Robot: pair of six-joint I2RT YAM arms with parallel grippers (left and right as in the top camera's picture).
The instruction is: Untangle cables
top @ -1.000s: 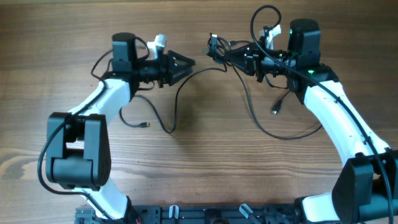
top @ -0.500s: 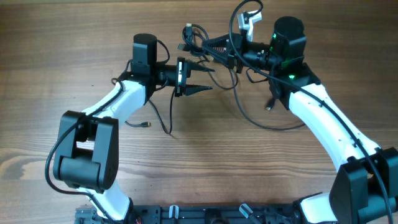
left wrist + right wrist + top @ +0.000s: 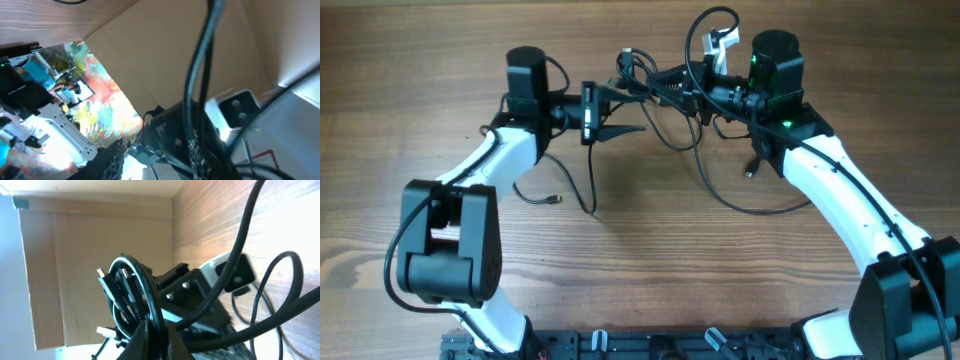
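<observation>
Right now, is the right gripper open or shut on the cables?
Shut: the right gripper pinches the looped cables, its fingertips closed together on them.

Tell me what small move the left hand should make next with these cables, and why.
Probably close the left hand on the strand running by its spread fingers. The right hand pinches the cable bundle, so a second grip would let the arms pull apart.
</observation>
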